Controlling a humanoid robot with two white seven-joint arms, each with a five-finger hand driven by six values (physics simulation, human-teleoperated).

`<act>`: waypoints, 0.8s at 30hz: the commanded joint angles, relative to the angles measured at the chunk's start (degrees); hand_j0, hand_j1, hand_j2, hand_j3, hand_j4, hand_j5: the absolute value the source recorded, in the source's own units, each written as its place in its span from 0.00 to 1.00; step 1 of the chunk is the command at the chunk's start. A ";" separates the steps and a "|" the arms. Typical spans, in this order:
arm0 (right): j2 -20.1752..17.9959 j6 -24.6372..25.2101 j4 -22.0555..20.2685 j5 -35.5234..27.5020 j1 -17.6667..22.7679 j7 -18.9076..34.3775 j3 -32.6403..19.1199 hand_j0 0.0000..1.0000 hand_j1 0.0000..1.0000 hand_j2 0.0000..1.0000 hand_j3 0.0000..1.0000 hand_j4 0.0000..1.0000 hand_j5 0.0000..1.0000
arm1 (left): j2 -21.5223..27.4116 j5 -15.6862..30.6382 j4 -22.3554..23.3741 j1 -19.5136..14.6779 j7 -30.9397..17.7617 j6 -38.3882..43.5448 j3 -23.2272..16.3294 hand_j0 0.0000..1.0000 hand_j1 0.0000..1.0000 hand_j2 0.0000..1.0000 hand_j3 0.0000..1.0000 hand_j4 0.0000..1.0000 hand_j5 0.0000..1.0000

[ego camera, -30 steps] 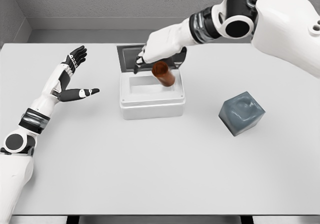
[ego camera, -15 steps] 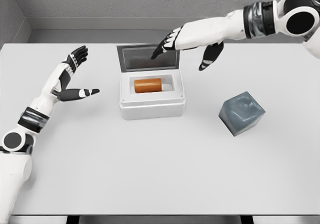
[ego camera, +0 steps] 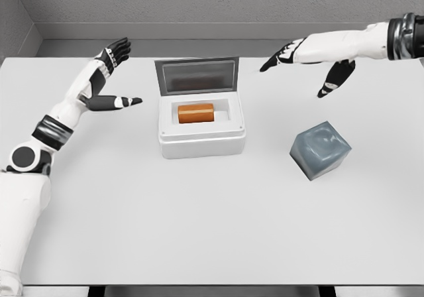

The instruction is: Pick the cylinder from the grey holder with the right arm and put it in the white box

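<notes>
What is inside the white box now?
An orange cylinder lies on its side inside the white box, whose lid stands open behind it. The floor under the cylinder is hidden.

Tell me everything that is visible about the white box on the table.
The white box is a squarish container with rounded edges, looking like matte plastic. Its lid is open, standing upright at the back edge and showing a grey inner face. An orange cylinder lies on its side in the rectangular recess. The box rests flat on the table, left of the grey holder. No robot hand touches it.
</notes>
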 commanded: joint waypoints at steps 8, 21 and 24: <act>-1.62 0.16 1.51 0.11 2.37 -0.02 -3.96 1.00 1.00 1.00 1.00 1.00 1.00 | -6.20 -0.41 10.52 -5.19 -3.78 -0.21 -0.18 1.00 1.00 1.00 1.00 1.00 1.00; -1.71 0.16 1.51 8.90 14.94 -0.02 -22.77 1.00 1.00 1.00 1.00 1.00 1.00 | -6.38 -0.32 15.26 -7.82 -4.59 -0.74 -0.26 1.00 1.00 1.00 1.00 1.00 1.00; -1.80 0.16 1.51 8.90 15.12 -0.02 -22.77 1.00 1.00 1.00 1.00 1.00 1.00 | -6.38 -0.32 15.26 -7.91 -4.59 -1.09 -0.26 1.00 1.00 1.00 1.00 1.00 1.00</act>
